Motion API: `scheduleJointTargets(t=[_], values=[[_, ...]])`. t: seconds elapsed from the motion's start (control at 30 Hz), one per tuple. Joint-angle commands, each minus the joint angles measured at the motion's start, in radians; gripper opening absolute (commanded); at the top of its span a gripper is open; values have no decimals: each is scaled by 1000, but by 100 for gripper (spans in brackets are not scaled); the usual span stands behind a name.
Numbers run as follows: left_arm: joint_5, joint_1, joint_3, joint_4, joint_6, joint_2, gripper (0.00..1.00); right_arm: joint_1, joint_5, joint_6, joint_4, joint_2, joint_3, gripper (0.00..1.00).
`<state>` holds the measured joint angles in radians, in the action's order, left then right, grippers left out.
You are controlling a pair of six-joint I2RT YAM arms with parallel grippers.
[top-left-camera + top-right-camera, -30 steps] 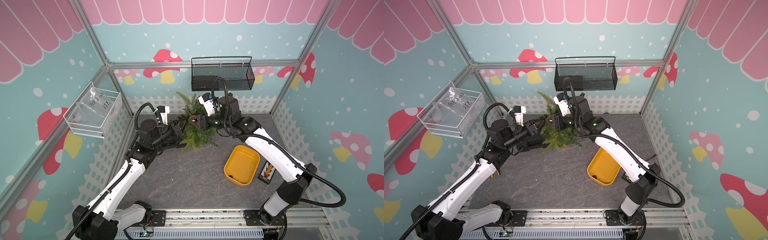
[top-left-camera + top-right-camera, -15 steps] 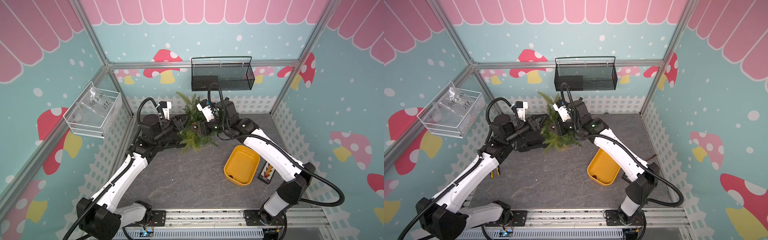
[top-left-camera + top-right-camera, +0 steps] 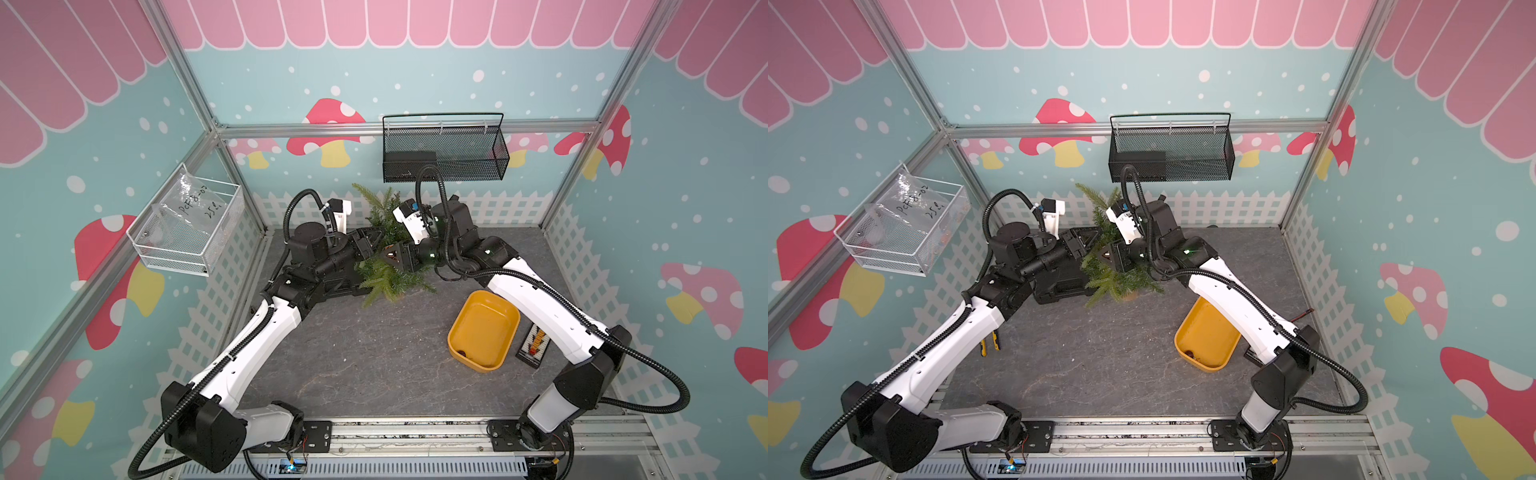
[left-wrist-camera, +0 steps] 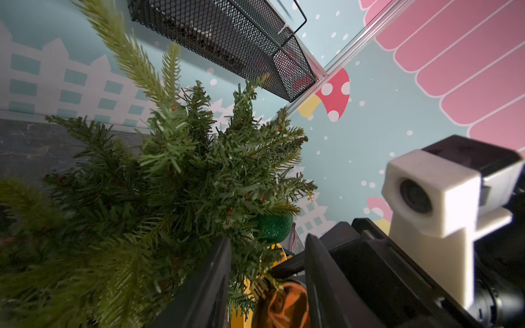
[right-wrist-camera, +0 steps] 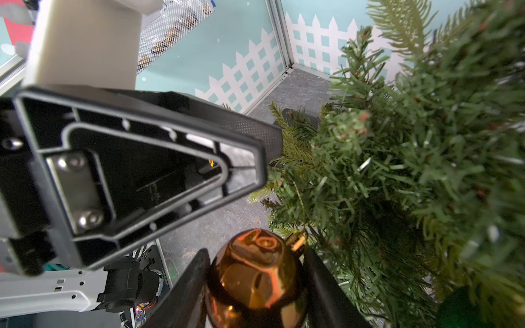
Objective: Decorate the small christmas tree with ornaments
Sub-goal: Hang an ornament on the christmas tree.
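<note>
Grey tabletop (image 3: pixel 353 353): we log 1 likely slick, fragile amber bauble (image 5: pixel 255 281), right gripper (image 5: pixel 255 252) clamping its equator; left gripper (image 4: pixel 267 238), hold unclear.

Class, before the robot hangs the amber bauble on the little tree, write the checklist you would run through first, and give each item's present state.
1. Amber bauble clamped in the right gripper: ok.
2. Its gold cap faces the small christmas tree: ok.
3. Its hanging loop caught over a branch: cannot tell.
4. Left gripper firmly holding the tree: cannot tell; needles sit between its fingers.
5. Green bauble already hanging in the tree: ok.
</note>
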<state>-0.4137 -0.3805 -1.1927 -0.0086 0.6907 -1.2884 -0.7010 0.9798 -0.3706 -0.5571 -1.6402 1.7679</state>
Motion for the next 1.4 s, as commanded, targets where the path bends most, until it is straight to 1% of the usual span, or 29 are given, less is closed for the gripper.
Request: scheduleJointTargets(t=[0.0,0.23,0.27,0.37,0.53,0.67,0.83,0.9,1.03,1.13,1.17,1.27,1.37], values=[[-12,-12,-36,-28,-27,-13,44,0,-14,18,26,37,-14,39],[8,-20,-54,-44,-40,-35,25,0,-9,15,40,42,-28,39],[12,-19,-54,-42,-41,-36,21,0,-9,15,42,43,-33,40],[18,-20,-57,-46,-48,-37,10,-1,-5,19,47,50,-46,45],[24,-19,-67,-56,-56,-41,3,-1,-27,27,53,79,-63,61],[31,-20,-65,-57,-60,-40,2,0,-54,26,71,120,-97,67],[38,-19,-65,-59,-61,-40,2,0,-55,12,98,136,-115,69],[41,-19,-65,-59,-59,-39,4,0,-56,8,99,136,-111,70],[46,-20,-57,-51,-52,-31,16,0,-65,7,101,156,-114,70],[43,-20,-53,-46,-46,-23,32,1,-89,1,106,183,-119,69],[43,-20,-53,-45,-46,-18,35,1,-94,-3,108,192,-123,69],[43,-21,-50,-45,-45,-7,42,1,-112,-7,110,218,-140,68],[45,-22,-45,-45,-45,7,44,5,-133,-14,112,246,-166,67]])
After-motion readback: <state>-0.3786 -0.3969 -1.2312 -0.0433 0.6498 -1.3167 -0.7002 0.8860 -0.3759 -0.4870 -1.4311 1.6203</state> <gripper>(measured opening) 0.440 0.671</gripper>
